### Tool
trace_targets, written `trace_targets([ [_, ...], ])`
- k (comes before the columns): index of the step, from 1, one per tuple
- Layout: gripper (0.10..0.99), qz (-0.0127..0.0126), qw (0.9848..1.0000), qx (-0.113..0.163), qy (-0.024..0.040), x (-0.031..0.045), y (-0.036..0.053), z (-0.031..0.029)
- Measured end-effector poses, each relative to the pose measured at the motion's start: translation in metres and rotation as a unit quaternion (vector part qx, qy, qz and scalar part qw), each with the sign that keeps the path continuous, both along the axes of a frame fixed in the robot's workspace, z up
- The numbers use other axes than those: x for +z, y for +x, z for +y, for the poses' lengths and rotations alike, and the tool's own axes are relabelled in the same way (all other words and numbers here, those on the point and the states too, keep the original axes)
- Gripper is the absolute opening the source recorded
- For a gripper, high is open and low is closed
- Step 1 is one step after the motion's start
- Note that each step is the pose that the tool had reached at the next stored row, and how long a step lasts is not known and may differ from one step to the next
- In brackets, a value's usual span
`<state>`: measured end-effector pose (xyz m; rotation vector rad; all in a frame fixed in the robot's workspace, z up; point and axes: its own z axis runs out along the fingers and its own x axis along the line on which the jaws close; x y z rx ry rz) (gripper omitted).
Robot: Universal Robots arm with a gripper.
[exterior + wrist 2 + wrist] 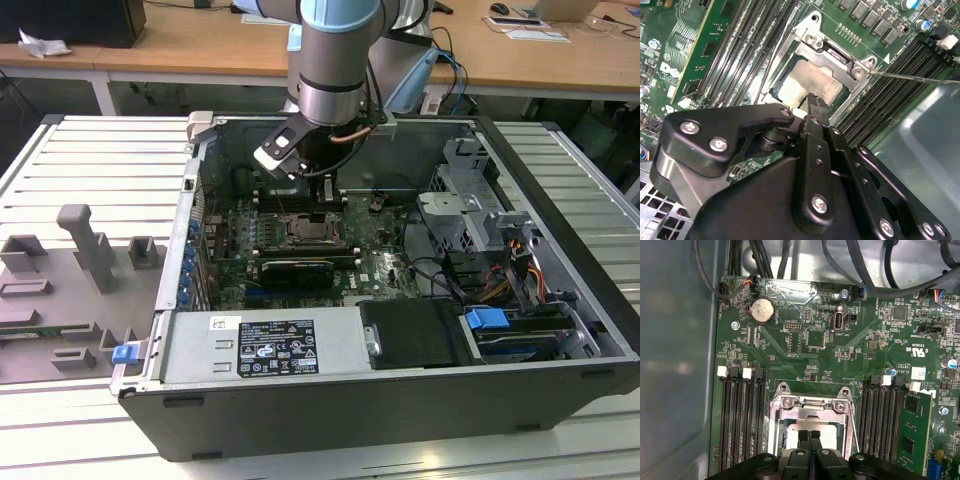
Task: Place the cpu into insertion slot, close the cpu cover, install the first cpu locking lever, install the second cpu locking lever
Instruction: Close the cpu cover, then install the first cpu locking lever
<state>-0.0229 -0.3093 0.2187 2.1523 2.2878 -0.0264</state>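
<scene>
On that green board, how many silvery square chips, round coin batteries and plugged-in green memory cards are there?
cpu: 1
coin battery: 1
green memory card: 1
Total: 3

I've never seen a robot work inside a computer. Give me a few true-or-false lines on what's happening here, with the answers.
1. The cpu sits in the insertion slot. True.
2. The gripper has its fingers spread wide. False: they are pressed together, over the cpu.
3. The computer case is closed up. False: it is open and the green board shows.
4. A green memory card is plugged in near the insertion slot. True.
</scene>
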Motion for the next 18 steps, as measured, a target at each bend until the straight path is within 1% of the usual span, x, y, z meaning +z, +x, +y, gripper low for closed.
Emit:
trace_targets([
  [2,0.106,0.0000,1.0000,0.000,0.0000,0.0000,-0.0010,0.0000],
  [6,0.106,-0.0008,1.0000,0.001,0.0000,0.0000,-0.0021,0.0000],
  [8,0.106,-0.0008,1.0000,0.002,0.0000,0.0023,-0.0021,0.0000],
  [9,0.106,-0.0008,1.0000,0.003,-0.0004,0.0053,-0.0021,0.0000],
  [11,0.106,-0.0008,1.0000,0.003,-0.0012,0.0151,-0.0021,0.0002],
  [18,0.106,-0.0008,1.0000,0.003,-0.0040,0.0338,-0.0021,0.0004],
])
